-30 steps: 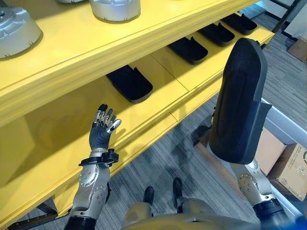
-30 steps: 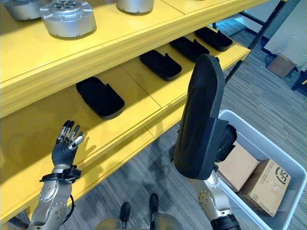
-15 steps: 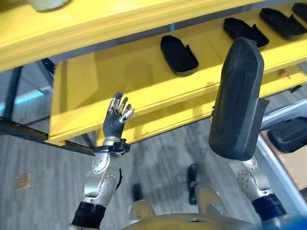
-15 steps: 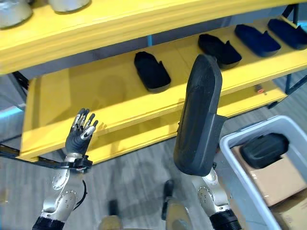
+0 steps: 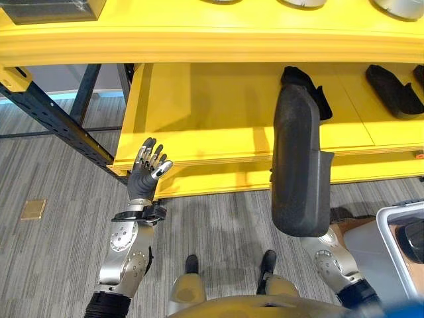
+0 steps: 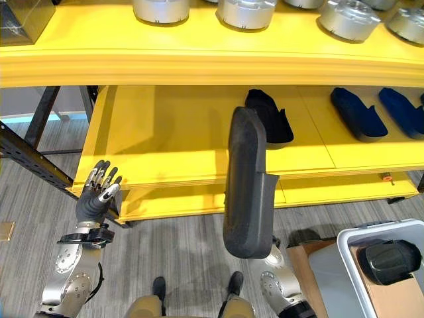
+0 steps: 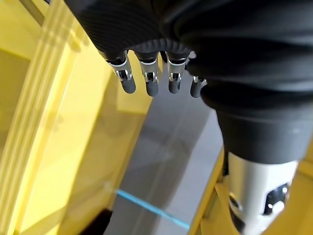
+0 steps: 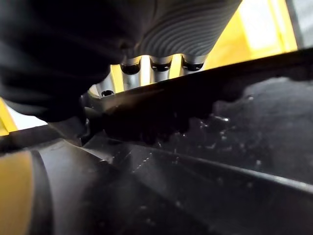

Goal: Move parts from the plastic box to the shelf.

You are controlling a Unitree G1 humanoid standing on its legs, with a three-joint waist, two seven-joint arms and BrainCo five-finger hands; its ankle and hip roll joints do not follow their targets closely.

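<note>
A long black moulded part (image 5: 299, 165) stands upright in front of the yellow shelf's lower board (image 5: 212, 119), hiding my right hand behind it. In the right wrist view the right hand's fingers (image 8: 156, 62) curl over the part's edge (image 8: 205, 147), so that hand is shut on it. My left hand (image 5: 146, 177) is raised with straight fingers just in front of the lower board's left front edge, holding nothing. The grey plastic box (image 6: 346, 242) sits on the floor at the lower right with another black part (image 6: 387, 260) inside.
Four black parts (image 6: 268, 116) (image 6: 358, 112) (image 6: 401, 109) lie in a row on the lower board's right half. Silver round parts (image 6: 245, 12) stand on the upper board. A dark frame post (image 5: 59, 126) slants at the shelf's left end. Cardboard (image 6: 391, 298) lies in the box.
The whole picture has swung, so the camera has moved and the shelf now runs straight across. The black part stays upright in my right hand. The left hand stays raised and open.
</note>
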